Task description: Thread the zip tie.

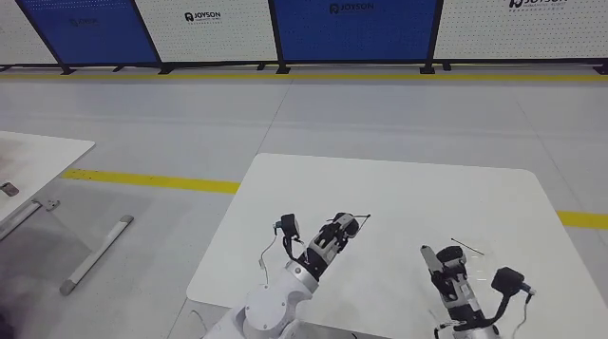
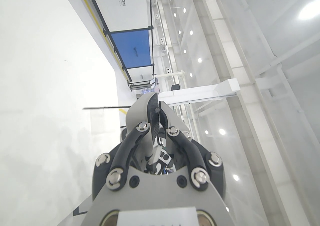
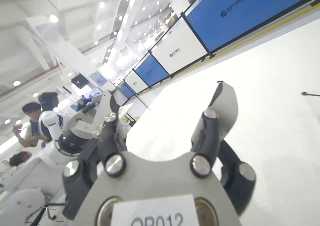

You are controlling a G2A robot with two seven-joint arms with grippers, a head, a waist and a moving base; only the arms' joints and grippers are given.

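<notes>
White arms (image 1: 277,303), black linkages (image 2: 186,143), silver screws (image 2: 200,177)

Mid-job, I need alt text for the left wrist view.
The left gripper has its fingers shut on a thin black zip tie, whose strap sticks out sideways past the fingertips. The white table lies behind it.
</notes>
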